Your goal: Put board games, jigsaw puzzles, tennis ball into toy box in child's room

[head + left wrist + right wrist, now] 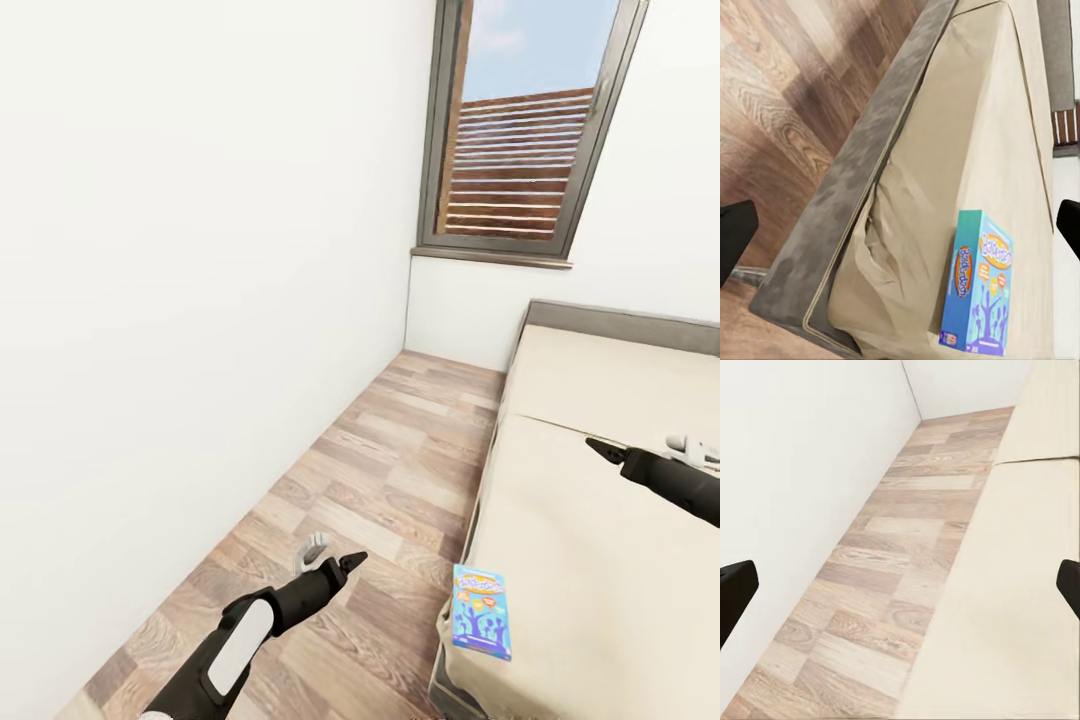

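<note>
Board game (482, 611), the small blue box, lies flat on the bed (600, 560) at its near corner, just inside the edge that runs along the floor (390, 470). Its printed face is up, and it sits apart from both grippers. In the left wrist view the same box (979, 283) rests on the beige mattress (967, 150) close to the corner, where the cover is creased and bunched, and the grey bed frame (862, 180) runs beside it along the wood planks (787, 82).

The left gripper (330, 562) hangs over the floor beside the bed, short of the box, with two dark fingers spread apart; in its own wrist view the two dark fingertips (735, 240) stand at opposite edges of the picture with nothing between them. The right gripper (655, 450) is out over the mattress, farther up the bed toward the grey headboard (625, 325), and its fingers also stand apart, holding nothing; its wrist view shows dark fingertips (735, 596) wide apart above the strip of floor (900, 555) between the white wall (802, 472) and the bed's edge (1005, 607).

A white wall (200, 250) runs along the floor opposite the bed, and a window (530, 130) with a dark frame and slatted wooden screen sits in the far wall beyond the headboard.
</note>
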You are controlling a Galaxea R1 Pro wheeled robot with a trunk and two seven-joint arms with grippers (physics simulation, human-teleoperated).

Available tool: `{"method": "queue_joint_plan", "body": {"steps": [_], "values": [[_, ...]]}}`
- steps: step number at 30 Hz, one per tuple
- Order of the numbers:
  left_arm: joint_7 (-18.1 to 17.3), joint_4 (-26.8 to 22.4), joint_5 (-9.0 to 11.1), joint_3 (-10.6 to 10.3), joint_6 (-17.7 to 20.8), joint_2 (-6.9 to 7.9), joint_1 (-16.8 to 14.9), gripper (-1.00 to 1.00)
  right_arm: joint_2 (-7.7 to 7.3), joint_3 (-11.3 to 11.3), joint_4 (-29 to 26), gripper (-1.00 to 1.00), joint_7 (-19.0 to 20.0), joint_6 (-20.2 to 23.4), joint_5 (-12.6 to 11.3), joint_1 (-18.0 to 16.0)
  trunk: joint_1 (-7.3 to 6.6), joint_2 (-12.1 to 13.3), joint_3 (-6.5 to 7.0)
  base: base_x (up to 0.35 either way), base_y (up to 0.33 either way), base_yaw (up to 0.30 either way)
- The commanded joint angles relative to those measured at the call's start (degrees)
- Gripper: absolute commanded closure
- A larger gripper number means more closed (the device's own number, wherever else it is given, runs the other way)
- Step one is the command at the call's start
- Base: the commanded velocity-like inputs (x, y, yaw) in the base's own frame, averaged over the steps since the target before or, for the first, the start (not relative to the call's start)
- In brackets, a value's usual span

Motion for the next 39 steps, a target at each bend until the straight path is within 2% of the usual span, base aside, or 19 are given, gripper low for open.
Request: {"method": "queue_joint_plan", "body": {"steps": [1, 13, 39], "values": [[0.0, 0.0, 0.4, 0.0, 0.3, 0.00, 0.0, -1.00, 0.01, -0.1, 0.0, -1.00, 0.4, 0.3, 0.3, -0.1, -0.01, 0.0, -0.05, 0.001, 0.000, -0.240], [-1.8, 1.2, 0.3, 0.0, -0.6, -0.03, -0.9, -1.00, 0.01, -0.2, -0.1, -1.00, 0.4, 2.0, 0.2, 0.0, -0.01, 0.0, -0.05, 0.000, 0.000, -0.176], [-3.3, 2.0, 0.2, -0.1, -1.7, 0.07, -1.1, -1.00, -0.02, -0.2, -0.2, -1.00, 0.5, 2.5, 0.2, 0.0, -0.01, 0.0, -0.05, 0.000, 0.000, -0.020]]}}
